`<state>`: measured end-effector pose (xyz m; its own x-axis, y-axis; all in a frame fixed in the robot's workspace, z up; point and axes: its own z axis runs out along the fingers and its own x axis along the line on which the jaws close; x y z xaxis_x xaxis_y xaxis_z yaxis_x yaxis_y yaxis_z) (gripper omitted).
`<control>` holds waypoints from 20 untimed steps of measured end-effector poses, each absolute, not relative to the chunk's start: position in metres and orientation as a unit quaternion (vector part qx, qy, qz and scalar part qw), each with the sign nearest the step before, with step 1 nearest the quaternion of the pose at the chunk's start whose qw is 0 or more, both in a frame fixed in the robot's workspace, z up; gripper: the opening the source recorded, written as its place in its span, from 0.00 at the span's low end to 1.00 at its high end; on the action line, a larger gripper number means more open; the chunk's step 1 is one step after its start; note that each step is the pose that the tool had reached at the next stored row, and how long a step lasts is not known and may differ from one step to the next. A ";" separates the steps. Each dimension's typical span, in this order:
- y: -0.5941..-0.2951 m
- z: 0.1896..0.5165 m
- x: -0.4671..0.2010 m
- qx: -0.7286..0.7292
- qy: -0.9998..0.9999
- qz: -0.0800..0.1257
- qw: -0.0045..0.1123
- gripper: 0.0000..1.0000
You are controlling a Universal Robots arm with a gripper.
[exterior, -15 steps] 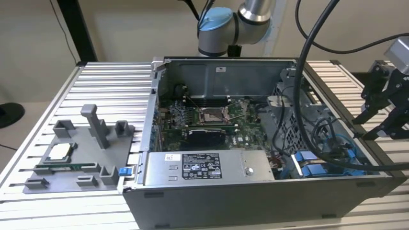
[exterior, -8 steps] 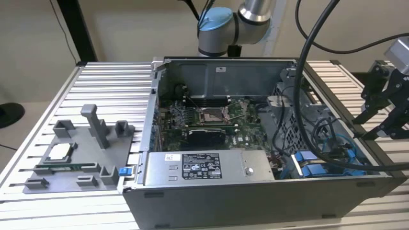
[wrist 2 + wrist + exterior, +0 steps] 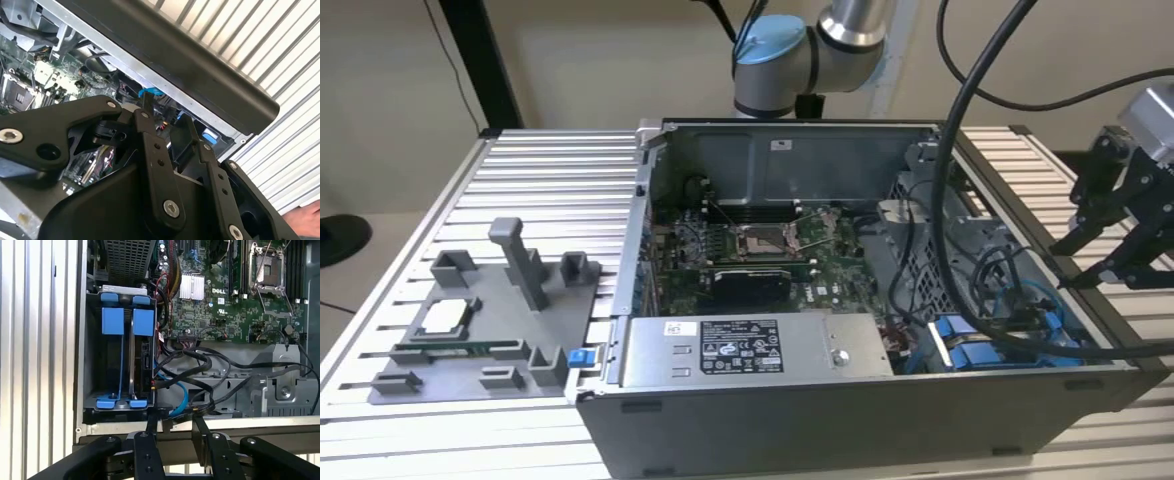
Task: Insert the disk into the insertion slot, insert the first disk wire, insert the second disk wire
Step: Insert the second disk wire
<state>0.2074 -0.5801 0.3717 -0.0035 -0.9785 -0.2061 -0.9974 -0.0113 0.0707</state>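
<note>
The disk [image 3: 143, 322] stands in its blue carrier frame inside the insertion slot [image 3: 95, 365], a grey bay at the case's corner, beside a second blue carrier [image 3: 112, 320]. In the exterior view the blue frames [image 3: 974, 350] show at the case's front right. A blue flat wire [image 3: 182, 395] and black wires [image 3: 210, 362] curl beside the bay; I cannot tell whether any is plugged into the disk. My gripper [image 3: 175, 424] hovers open and empty over the case's rim beside the bay. It hangs just outside the case's right wall [image 3: 1091, 262], and its fingertips [image 3: 147, 107] are apart.
The open case holds a green motherboard [image 3: 761, 250] and a grey labelled power-supply box [image 3: 747, 345]. A thick black cable [image 3: 961, 200] arcs over the case's right side. A grey fixture with parts [image 3: 480, 330] sits on the slatted table [image 3: 547, 180] at the exterior view's left.
</note>
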 end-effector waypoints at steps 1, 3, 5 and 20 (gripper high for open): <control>-0.581 0.371 0.207 -0.704 0.701 0.099 0.049 1.00; -0.582 0.371 0.207 -0.706 0.700 0.100 0.049 1.00; -0.584 0.371 0.207 -0.708 0.697 0.100 0.049 1.00; -0.590 0.369 0.208 -0.721 0.684 0.101 0.047 1.00</control>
<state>0.2075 -0.5898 0.3688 0.0447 -0.9768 -0.2094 -0.9957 -0.0605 0.0699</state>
